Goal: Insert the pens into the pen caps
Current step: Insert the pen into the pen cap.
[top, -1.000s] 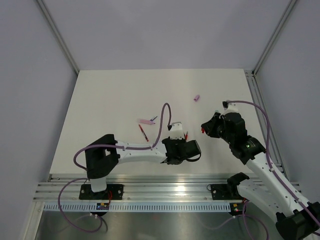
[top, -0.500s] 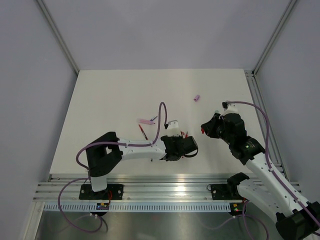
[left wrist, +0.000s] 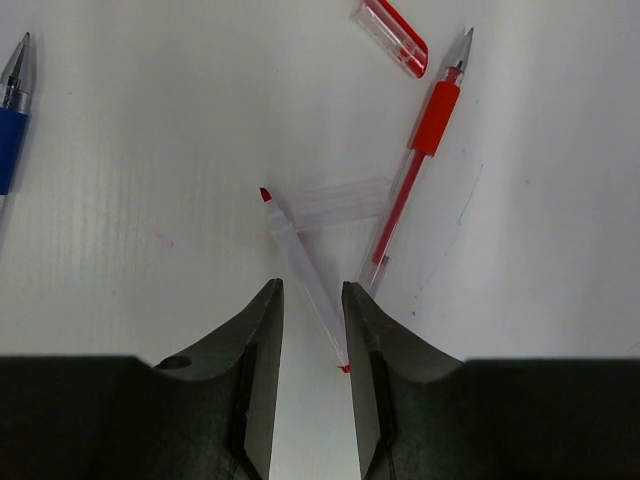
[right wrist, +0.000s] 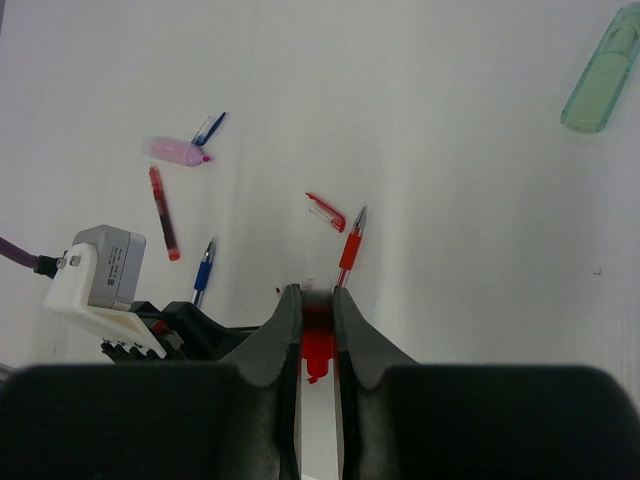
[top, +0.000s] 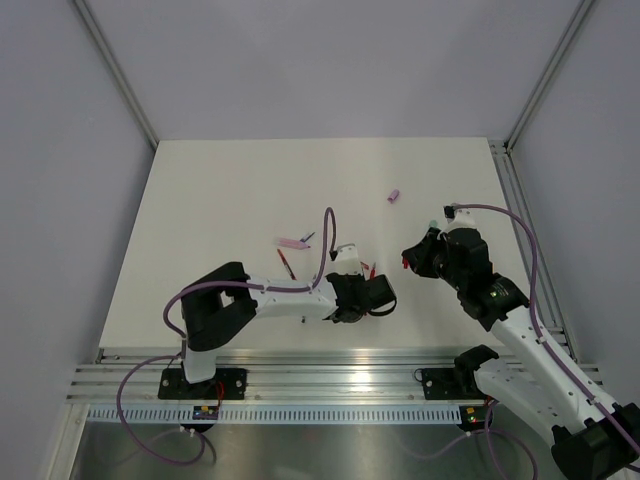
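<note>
- White bench (top: pixel 220 200), bearing scattered pens and caps near its middle.
- Left arm (top: pixel 280 295), folded low and reaching right across the near bench, wrist pitched down over a pen cluster.
- Right arm (top: pixel 510 310), angled up and leftward, wrist raised clear of the bench.
- Left claw (left wrist: pixel 311 290), narrowly parted, straddling a clear thin pen (left wrist: pixel 300 260) lying flat; gap looks slightly wider than the barrel, so judged not yet clamped.
- Right claw (right wrist: pixel 316 292), closed on a small red piece (right wrist: pixel 317 345); cap or pen end, cannot tell.
- Green thick pen (right wrist: pixel 600 72), well apart at the far right.
- Red-grip pen (left wrist: pixel 430 120), just beside the clear one, tip pointing away.
- Blue pen (left wrist: pixel 8 120), off to the left.
- Red-tipped clear cap (left wrist: pixel 392 24), near the red pen's tip.
- Lilac cap (top: pixel 394 195), alone, farther back.
- Handling, as judged: light, stiff, smooth plastic, prone to rolling and slipping; best pinched mid-barrel, squarely, leaving the writing end free for capping.
</note>
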Controlling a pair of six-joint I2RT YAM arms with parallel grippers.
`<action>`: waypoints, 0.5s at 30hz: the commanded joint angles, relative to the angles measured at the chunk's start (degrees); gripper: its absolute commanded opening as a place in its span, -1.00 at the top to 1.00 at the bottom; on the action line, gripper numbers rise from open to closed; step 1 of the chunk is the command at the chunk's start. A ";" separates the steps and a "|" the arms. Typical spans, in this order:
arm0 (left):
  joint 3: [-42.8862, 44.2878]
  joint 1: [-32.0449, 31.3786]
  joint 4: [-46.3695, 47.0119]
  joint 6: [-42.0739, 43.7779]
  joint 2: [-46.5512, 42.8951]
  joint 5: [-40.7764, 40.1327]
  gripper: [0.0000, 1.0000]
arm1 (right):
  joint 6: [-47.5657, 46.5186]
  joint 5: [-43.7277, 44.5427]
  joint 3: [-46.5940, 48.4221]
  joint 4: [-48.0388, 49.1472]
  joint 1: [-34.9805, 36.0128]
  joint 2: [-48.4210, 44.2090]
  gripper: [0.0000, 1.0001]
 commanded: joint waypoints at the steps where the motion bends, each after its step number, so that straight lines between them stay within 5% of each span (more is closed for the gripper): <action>1: 0.10 0.58 1.48 -0.33 0.61 -1.06 0.38 | -1.05 -1.54 -0.07 2.75 -0.56 -0.76 0.89; 15: -1.05 0.93 -0.72 0.11 1.75 -0.35 0.46 | -1.05 -1.54 -0.16 3.10 -0.56 -0.67 0.88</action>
